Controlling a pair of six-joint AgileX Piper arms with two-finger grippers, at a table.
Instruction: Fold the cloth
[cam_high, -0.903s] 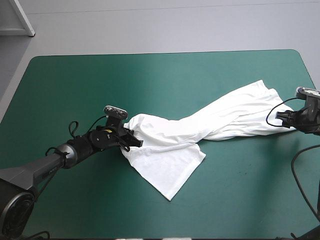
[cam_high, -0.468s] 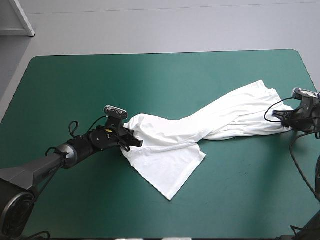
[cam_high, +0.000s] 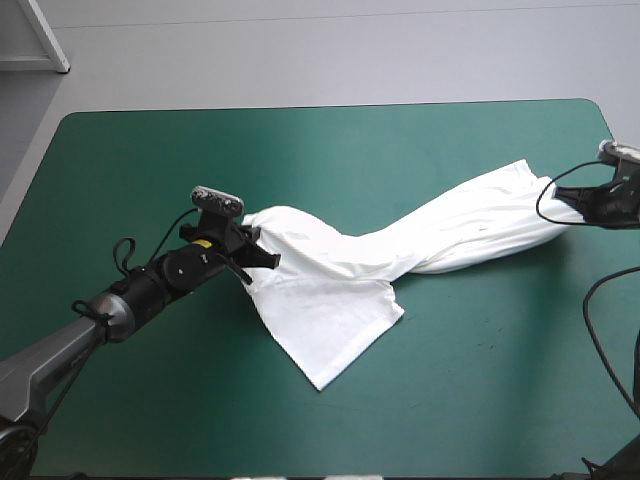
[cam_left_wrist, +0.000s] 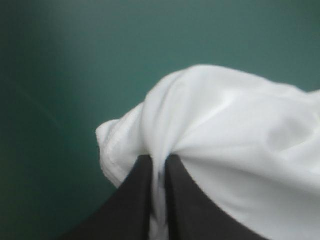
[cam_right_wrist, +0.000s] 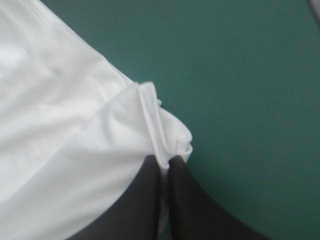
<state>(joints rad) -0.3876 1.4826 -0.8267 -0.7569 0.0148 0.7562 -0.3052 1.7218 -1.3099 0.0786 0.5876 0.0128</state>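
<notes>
The white T-shirt (cam_high: 400, 250) stretches as a twisted band across the teal-green table from centre-left to the right edge, with one flap spread toward the front (cam_high: 325, 325). My left gripper (cam_high: 255, 258) is shut on the T-shirt's left end; in the left wrist view the black fingers (cam_left_wrist: 135, 200) pinch a bunched hem of the T-shirt (cam_left_wrist: 220, 125) above the table. My right gripper (cam_high: 568, 200) is shut on the T-shirt's right end, and its wrist view shows the fingers (cam_right_wrist: 190, 200) clamping a folded corner of the T-shirt (cam_right_wrist: 75, 115).
Bare teal-green cover (cam_high: 300, 150) lies behind the shirt and along the front (cam_high: 500, 400). The table's right edge (cam_high: 625, 150) is close behind my right gripper.
My right gripper closed on the shirt's right end and drew it up and back. My left gripper rose with its end of the shirt.
</notes>
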